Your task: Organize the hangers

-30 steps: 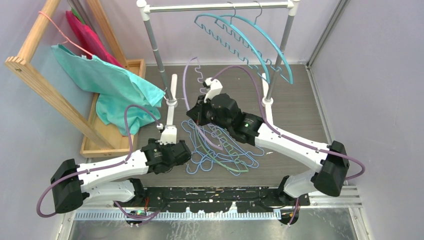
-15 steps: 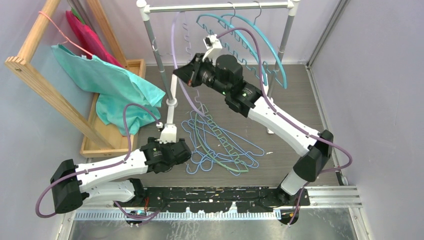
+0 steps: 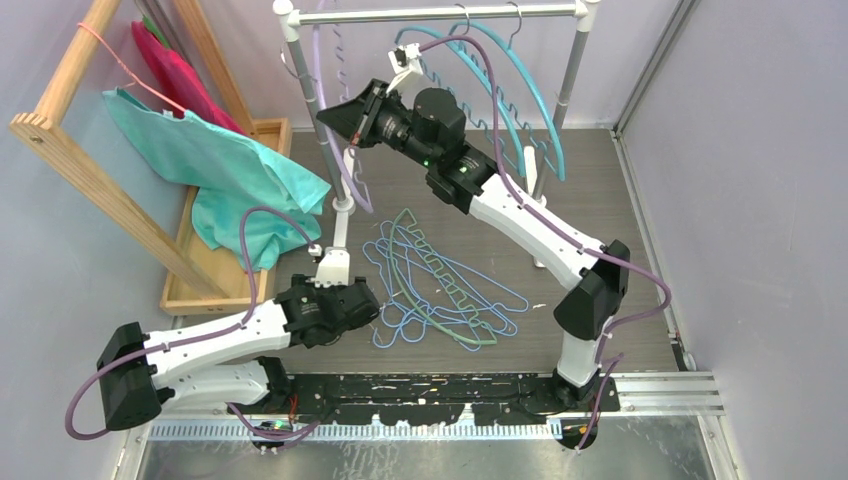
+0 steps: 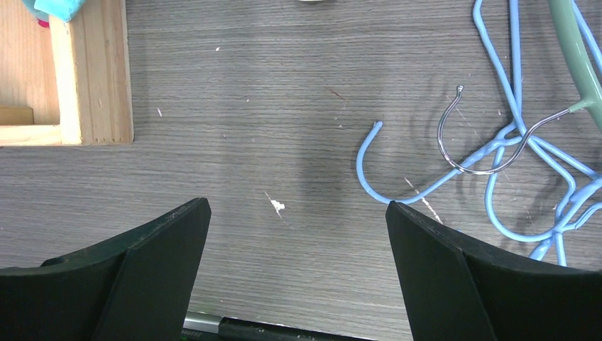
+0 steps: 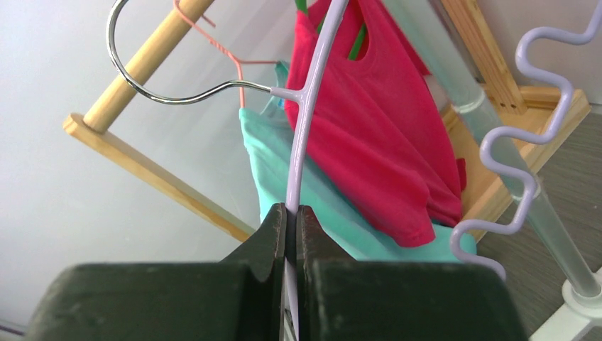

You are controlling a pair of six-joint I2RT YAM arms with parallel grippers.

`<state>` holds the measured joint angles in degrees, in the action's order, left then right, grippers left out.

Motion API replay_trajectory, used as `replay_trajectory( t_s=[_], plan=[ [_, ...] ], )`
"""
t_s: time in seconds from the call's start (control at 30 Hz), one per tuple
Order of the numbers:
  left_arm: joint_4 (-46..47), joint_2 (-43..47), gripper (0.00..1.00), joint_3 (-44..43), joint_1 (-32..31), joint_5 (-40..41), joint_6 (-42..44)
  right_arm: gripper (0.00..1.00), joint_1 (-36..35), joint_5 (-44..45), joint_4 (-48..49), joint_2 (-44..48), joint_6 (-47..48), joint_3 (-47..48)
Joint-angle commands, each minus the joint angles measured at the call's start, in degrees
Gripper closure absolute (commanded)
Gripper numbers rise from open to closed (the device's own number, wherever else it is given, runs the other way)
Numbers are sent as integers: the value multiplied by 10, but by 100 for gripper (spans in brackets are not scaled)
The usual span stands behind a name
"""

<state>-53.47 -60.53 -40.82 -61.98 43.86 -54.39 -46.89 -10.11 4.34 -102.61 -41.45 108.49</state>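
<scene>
A dark wood-grain table (image 3: 600,200) is enclosed by pale lilac walls (image 3: 740,120). A white-posted rail (image 3: 440,14) is set across the top centre, and two teal hangers (image 3: 525,70) are hung on its right part. A wooden frame (image 3: 72,62) draped with a teal garment (image 3: 230,180) is seen at the upper left. A tangle of light-blue and green hangers (image 3: 440,295) is left lying mid-frame.

The left end effector (image 4: 297,206) is held wide open and empty above bare table, left of the blue hooks. The right end effector (image 5: 292,213) is clamped tight on the stem of a purple hanger (image 5: 301,142).

A second earlier that hanger was held low, just above the tangle. Now it is raised beside the rail's left post, near the top of the frame. The left arm is unmoved.
</scene>
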Motion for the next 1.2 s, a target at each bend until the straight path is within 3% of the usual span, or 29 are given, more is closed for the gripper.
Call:
replay_trajectory(
  t_s=[0.0,0.43,0.83,0.9,0.93,1.03,1.17],
  plan=[
    [-4,15,2,-10,0,29,2,99,11,21,101,-13,-44,63],
    [-14,26,2,-19,0,20,10,99,12,133,129,-101,-100,138],
    [-10,31,2,-17,0,12,16,99,17,200,118,-118,-116,143],
    [-9,32,2,-16,0,11,18,92,20,201,109,-120,-123,139],
    [-6,32,2,-16,0,10,19,81,21,202,99,-119,-124,130],
    [-5,33,2,-15,0,9,19,65,21,200,108,-106,-126,100],
    [-4,37,2,-13,0,7,20,49,22,197,121,-81,-112,59]
  ],
)
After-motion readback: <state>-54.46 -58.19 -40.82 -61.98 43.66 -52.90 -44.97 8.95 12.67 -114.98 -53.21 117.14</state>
